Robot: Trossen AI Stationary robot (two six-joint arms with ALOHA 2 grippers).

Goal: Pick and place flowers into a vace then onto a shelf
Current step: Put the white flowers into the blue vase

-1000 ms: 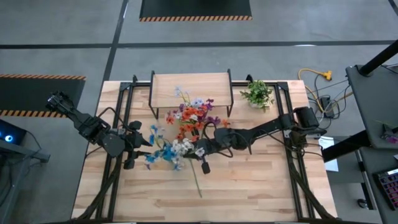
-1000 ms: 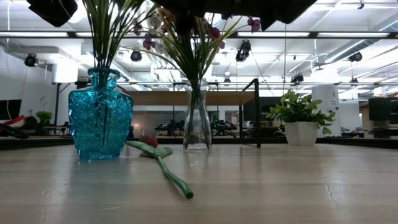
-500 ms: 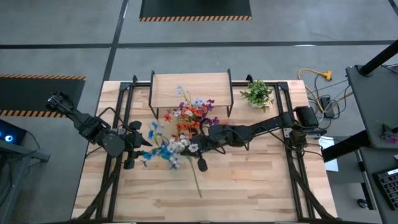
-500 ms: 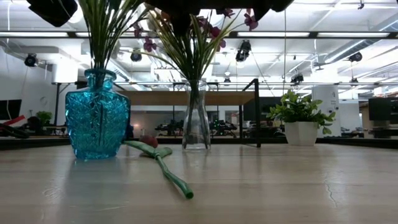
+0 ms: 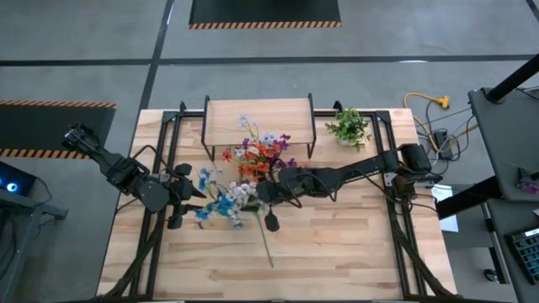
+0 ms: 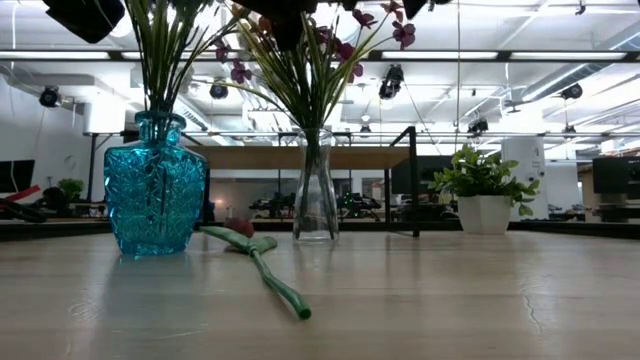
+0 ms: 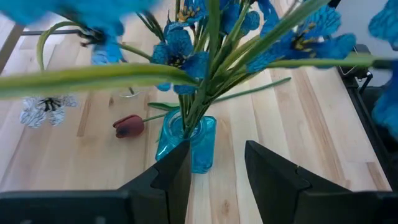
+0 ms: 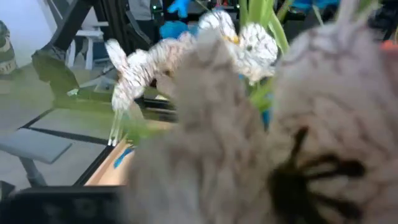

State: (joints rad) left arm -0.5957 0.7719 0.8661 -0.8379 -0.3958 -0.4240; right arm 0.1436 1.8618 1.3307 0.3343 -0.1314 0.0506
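A blue glass vase (image 6: 155,190) stands on its base on the table and holds blue and white flowers (image 5: 223,202). To its right a clear vase (image 6: 316,190) holds red, orange and purple flowers (image 5: 257,160). One red-headed flower (image 6: 237,228) lies flat on the table between them, its stem pointing toward the near edge. The shelf (image 5: 259,118) stands at the far edge. My left gripper (image 7: 214,177) hovers open, above and left of the blue vase (image 7: 186,146). My right gripper (image 5: 263,194) is up among the white blooms (image 8: 249,43), which hide it.
A small potted plant (image 5: 348,126) in a white pot (image 6: 485,215) stands at the far right beside the shelf. Black frame rails run along the table's left and right sides. The near half of the tabletop (image 5: 337,252) holds only the lying flower's stem.
My right gripper has risen and moved a little toward the table's left and far edges, among the blooms. The white blooms have swung left with it. The blue vase has slid slightly toward the left edge and stayed upright.
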